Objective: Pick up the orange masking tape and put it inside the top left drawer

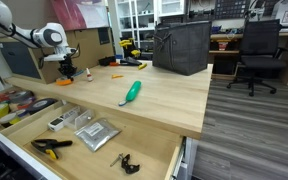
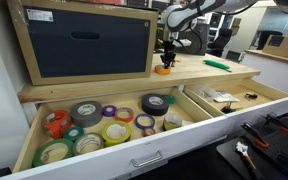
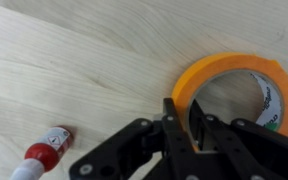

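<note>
Orange masking tape (image 3: 219, 68) flat on light-wood bench top (image 3: 74, 50), at 2 o'clock in wrist view; right rim just inside frame edge; lower-left arc hidden behind gripper (image 3: 185, 110); fingers close together, astride roll's wall at its 8 o'clock; pinch or mere straddle, cannot tell; in both exterior views roll only small orange speck (image 1: 66, 79) (image 2: 165, 69) under gripper; red-capped item (image 3: 46, 150) at 7 o'clock, blurred, cropped; top left drawer (image 2: 104, 158) pulled out, well apart from roll, corner cropped.

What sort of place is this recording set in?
Probably a workshop or makerspace: a long wooden workbench, an open drawer packed with tape rolls, and an office chair in front of cluttered shelving.
</note>
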Available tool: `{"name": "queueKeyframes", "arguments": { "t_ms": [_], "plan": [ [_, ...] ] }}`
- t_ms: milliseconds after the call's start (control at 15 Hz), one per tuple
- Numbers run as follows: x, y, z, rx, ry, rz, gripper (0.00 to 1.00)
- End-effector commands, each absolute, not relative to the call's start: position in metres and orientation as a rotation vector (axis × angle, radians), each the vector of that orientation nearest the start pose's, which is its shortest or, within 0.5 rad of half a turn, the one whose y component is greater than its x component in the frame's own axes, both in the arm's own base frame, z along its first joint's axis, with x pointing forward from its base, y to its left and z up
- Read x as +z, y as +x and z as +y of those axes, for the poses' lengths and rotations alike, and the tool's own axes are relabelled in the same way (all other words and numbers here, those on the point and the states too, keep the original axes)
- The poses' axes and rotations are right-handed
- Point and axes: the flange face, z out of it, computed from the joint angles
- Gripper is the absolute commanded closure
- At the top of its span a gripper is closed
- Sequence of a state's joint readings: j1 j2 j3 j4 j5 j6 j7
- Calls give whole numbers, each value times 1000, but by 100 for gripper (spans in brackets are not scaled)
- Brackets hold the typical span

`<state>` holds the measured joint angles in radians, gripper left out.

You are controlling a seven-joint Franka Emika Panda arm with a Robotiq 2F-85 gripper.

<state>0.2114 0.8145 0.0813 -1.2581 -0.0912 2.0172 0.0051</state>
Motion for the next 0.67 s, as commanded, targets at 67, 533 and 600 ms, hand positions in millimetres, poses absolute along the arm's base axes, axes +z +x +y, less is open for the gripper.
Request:
{"name": "queueKeyframes", "arguments": {
  "t_ms": [67,533,600],
  "plan": [
    [334,710,179,100,-3073,-535,96],
    [425,676,179,105,-2999,-661,96],
    [433,671,182,98,-2995,-687,96]
  ]
}}
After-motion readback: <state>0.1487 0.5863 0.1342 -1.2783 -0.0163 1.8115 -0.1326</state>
